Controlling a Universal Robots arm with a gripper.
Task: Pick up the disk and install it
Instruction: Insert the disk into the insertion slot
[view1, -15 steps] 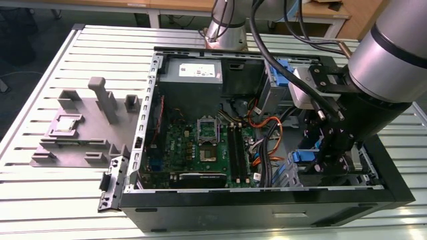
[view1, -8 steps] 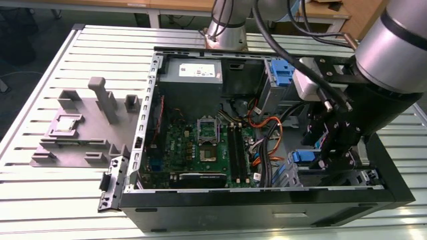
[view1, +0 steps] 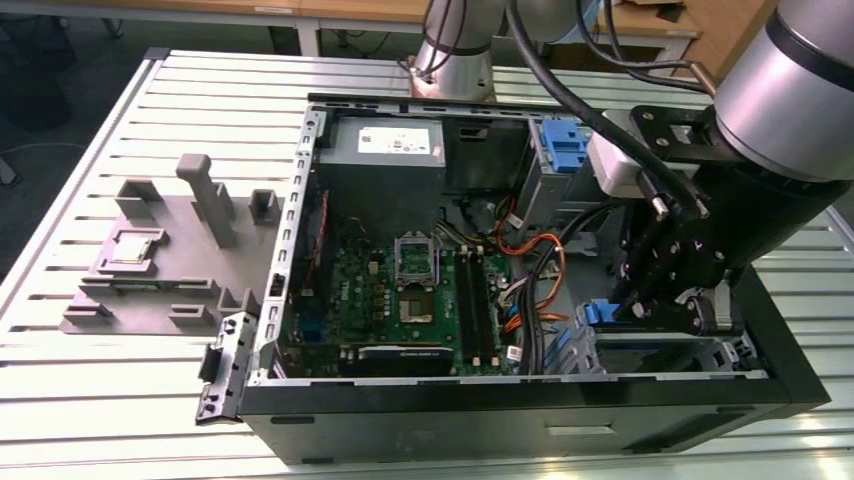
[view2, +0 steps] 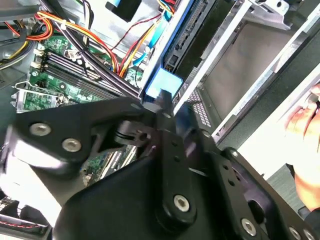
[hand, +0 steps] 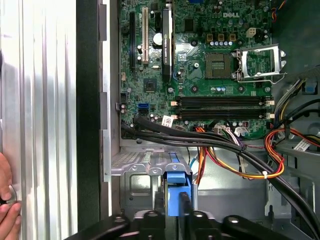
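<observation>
The disk (view1: 603, 312) stands on edge in the metal drive bay (view1: 667, 352) at the front corner of the open computer case, on the exterior view's right. Its blue rail end (view2: 162, 86) shows in both wrist views, with the long edge (view2: 182, 35) running down into the bay. My gripper (view1: 646, 308) reaches down into the case and its black fingers (view2: 167, 107) meet at that blue end (hand: 175, 182), shut on it. The drive's label face is hidden.
The motherboard (view1: 414, 290) and bundles of orange, red and black cables (hand: 235, 150) lie beside the bay. A grey box with a white sticker (view1: 387, 145) and an upright blue latch (view1: 567, 145) sit at the case's back. A grey fixture (view1: 174, 260) stands on the slatted table. A person's hand (view2: 305, 150) is close outside the case wall.
</observation>
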